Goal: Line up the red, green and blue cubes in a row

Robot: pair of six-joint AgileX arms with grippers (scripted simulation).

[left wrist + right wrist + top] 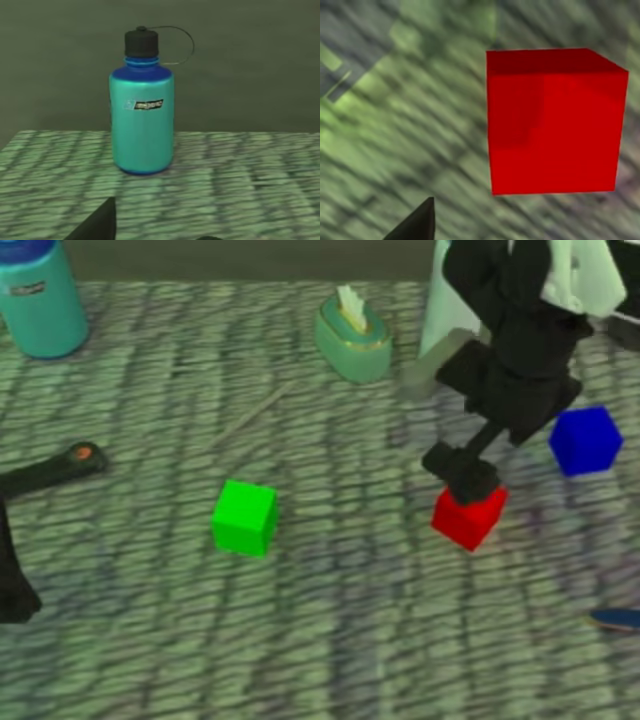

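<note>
Hovering over red cube point(468, 519): right gripper point(468, 480)

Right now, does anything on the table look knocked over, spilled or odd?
Nothing stands out. The teal bottle stands upright, and the red cube, green cube and blue cube sit flat, apart, not yet in a row.

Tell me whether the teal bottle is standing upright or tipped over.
Upright. In the left wrist view the teal bottle stands on its base on the table, black cap on top; the top view shows it at the table's far left corner.

Green cube point(244, 517) left of centre, red cube point(468, 517) right, blue cube point(585, 440) beyond it.
</note>
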